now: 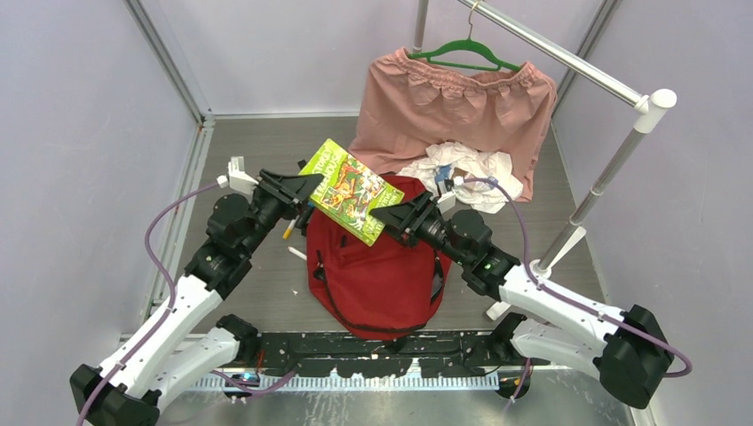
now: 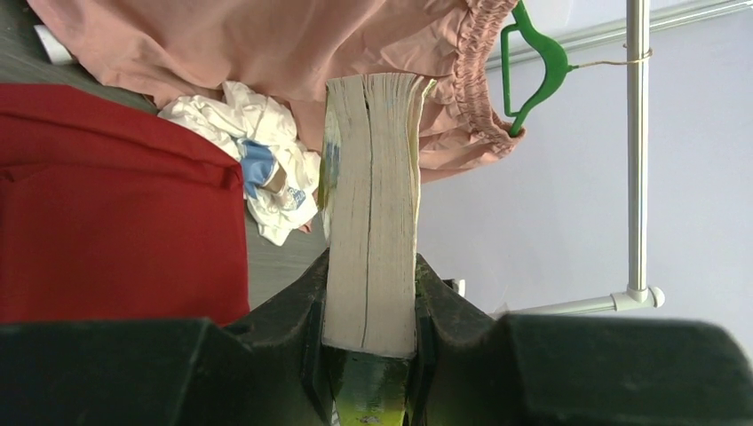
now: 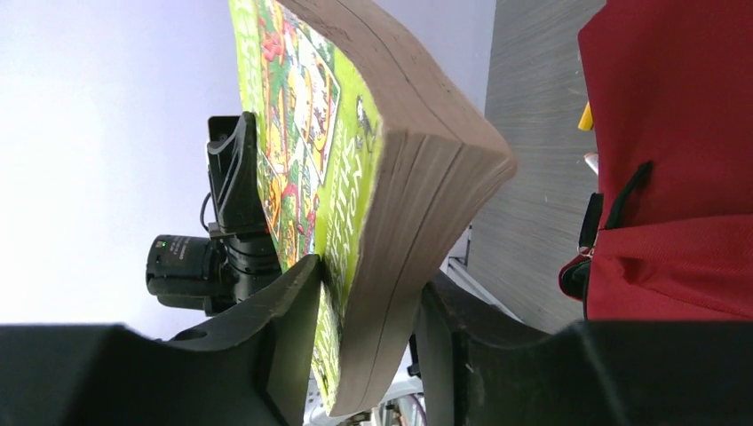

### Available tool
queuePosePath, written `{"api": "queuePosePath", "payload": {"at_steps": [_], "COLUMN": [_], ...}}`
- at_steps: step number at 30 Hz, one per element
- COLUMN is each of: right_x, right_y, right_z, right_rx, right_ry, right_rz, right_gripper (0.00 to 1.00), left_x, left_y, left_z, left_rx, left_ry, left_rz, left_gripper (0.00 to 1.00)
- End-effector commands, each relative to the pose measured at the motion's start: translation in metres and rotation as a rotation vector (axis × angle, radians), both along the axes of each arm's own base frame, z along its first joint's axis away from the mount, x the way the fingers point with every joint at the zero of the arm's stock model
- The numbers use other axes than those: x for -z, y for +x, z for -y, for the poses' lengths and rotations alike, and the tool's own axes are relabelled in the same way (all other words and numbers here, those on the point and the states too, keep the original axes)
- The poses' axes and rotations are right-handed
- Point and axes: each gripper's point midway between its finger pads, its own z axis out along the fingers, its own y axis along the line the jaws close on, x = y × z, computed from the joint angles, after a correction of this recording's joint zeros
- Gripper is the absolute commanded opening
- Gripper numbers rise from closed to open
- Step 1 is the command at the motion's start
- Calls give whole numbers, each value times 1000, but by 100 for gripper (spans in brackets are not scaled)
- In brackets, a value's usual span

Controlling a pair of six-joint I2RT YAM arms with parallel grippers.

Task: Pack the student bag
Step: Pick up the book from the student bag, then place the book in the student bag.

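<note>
A thick book (image 1: pixel 349 189) with a green illustrated cover hangs in the air above the top of the dark-red student bag (image 1: pixel 377 275), which lies flat on the table. My left gripper (image 1: pixel 308 185) is shut on the book's left edge; in the left wrist view its fingers clamp the page block (image 2: pixel 371 177) on both sides. My right gripper (image 1: pixel 384 216) holds the book's opposite corner. In the right wrist view one finger (image 3: pixel 297 293) presses the green cover (image 3: pixel 342 177) and the other meets the pages. The bag (image 3: pixel 675 151) lies below on the right.
A pale pink garment (image 1: pixel 453 106) hangs on a green hanger (image 1: pixel 466 55) from a metal rail (image 1: pixel 613 169) behind the bag. A crumpled white cloth (image 1: pixel 466 169) lies at its foot. Two pens (image 1: pixel 296 253) lie on the table left of the bag.
</note>
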Motion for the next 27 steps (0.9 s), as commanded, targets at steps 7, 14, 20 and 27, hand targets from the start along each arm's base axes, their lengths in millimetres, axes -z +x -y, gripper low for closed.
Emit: {"api": "queuePosePath", "payload": {"at_steps": [7, 14, 20, 27], "right_x": [-19, -15, -51, -85], "right_y": [14, -24, -69, -100], "right_z": [58, 167, 266, 313], "right_rx": [246, 363, 513, 642], "right_ry": [-297, -845, -1114, -1043], "right_rz": [88, 123, 107, 124], "right_gripper": [1, 1, 1, 1], "left_x": [-25, 25, 81, 136], "left_y": [-37, -75, -136, -178], "left_z": [-6, 27, 74, 128], "left_rx": [91, 429, 634, 707], "left_ry": [168, 670, 1287, 1690], "left_rz": [4, 115, 324, 561], "left_gripper": [61, 100, 100, 100]}}
